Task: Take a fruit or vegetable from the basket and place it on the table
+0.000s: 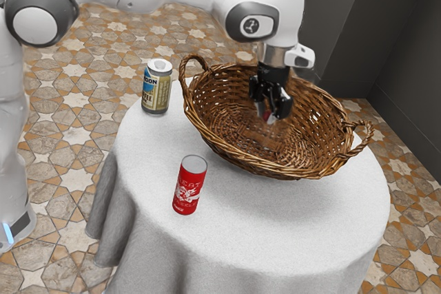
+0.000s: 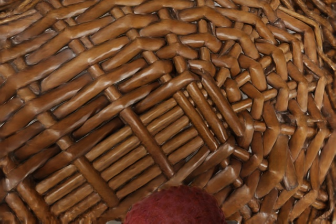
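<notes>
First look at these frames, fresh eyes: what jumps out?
The big wicker basket on the white-clothed table, with the black gripper inside its rim, holding a dark red, rounded thing above the woven bottom. Then the bright red can, upright on the cloth outside the basket, toward the exterior view's lower left.
</notes>
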`<state>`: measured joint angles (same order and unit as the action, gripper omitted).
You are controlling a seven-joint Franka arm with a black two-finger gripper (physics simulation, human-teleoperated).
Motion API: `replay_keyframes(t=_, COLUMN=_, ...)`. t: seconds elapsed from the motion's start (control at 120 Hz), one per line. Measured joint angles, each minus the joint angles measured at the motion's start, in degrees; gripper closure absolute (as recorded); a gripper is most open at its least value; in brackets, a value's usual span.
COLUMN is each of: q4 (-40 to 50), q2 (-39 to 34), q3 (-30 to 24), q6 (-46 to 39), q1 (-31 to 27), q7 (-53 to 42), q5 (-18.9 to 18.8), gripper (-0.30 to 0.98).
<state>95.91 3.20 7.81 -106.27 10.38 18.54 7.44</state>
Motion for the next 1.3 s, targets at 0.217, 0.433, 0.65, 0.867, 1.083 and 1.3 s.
replay_keyframes(t=0.217, q4=4.1, q2=-11.9, q3=-0.1, q6=6.7, q1=0.7, q7=3.6, q5=-4.7, gripper=0.50)
replay_keyframes(t=0.433, q4=5.2, q2=-21.7, q3=4.4, q6=12.8, q1=0.2, q7=7.0, q5=-10.8, gripper=0.51)
replay_keyframes(t=0.65, q4=5.5, q2=-27.7, q3=6.2, q6=18.9, q1=5.3, q7=10.3, q5=-14.4, gripper=0.52)
replay_keyframes(t=0.867, q4=18.0, q2=-42.4, q3=2.2, q6=25.2, q1=6.6, q7=17.2, q5=-16.2, gripper=0.51)
replay_keyframes(t=1.083, q4=24.1, q2=-46.8, q3=2.0, q6=27.5, q1=9.1, q7=24.5, q5=-16.4, gripper=0.52)
replay_keyframes(t=1.3, q4=30.0, q2=-50.5, q3=2.1, q6=28.3, q1=10.3, q7=31.2, q5=-16.0, gripper=0.52)
